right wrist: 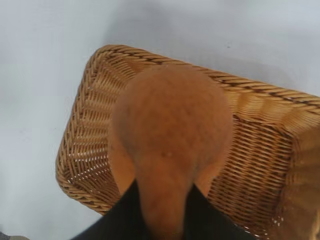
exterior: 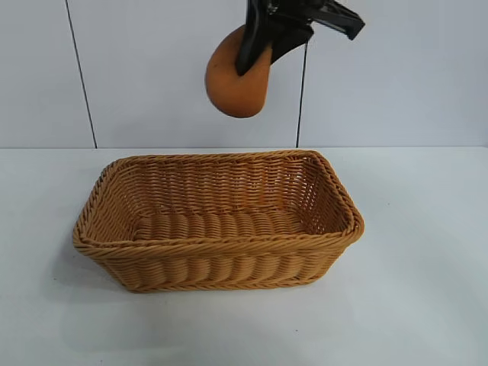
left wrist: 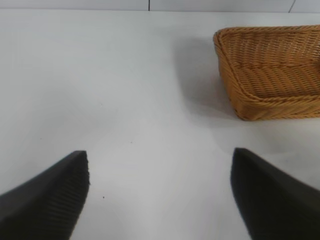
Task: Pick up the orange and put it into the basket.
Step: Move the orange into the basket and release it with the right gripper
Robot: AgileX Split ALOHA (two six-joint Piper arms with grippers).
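right tool (exterior: 255, 53) clamped on orange (exterior: 238, 80) (by its neck), high above basket (exterior: 221, 240), left tool (left wrist: 160, 197) fingers apart, high over table (left wrist: 125, 100)

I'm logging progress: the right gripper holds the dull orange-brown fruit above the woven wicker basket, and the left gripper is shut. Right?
Not quite. The left gripper is open, its fingers apart over the bare white table in the left wrist view. The rest holds.

surface: white table (exterior: 427, 290) | on it: basket (exterior: 221, 259), apparently empty
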